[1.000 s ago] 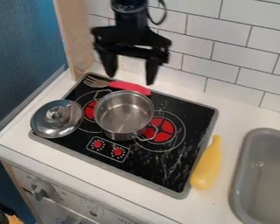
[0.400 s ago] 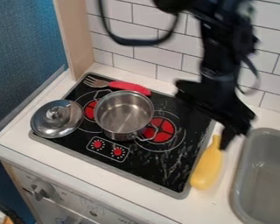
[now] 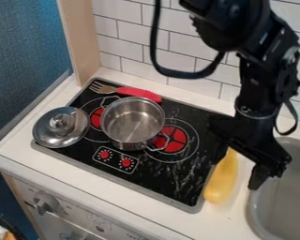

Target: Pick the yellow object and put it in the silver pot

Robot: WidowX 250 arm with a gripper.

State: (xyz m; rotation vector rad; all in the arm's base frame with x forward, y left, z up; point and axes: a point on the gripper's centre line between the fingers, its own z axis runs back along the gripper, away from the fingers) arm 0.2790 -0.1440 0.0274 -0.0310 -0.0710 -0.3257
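Single camera view from above, slanting down on stovetop (image 3: 160, 176), fairly near, facing tiled wall (image 3: 130, 32)

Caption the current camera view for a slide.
Black robot jaws hang over a yellow object beside the stove, where an open silver pot stands.

Gripper (image 3: 237, 168) above yellow object (image 3: 221, 183), silver pot (image 3: 132, 123) on stove (image 3: 168, 180)

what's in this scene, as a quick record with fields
target: yellow object, lying beside the stove's right edge
destination: silver pot, upright on the stove, uncovered
lid: metal lid, left of the pot
utensil: fork with red handle, behind the pot
gripper: black gripper, open, over the yellow object's far part
sink: grey basin, right of the yellow object
status: yellow object not in the pot
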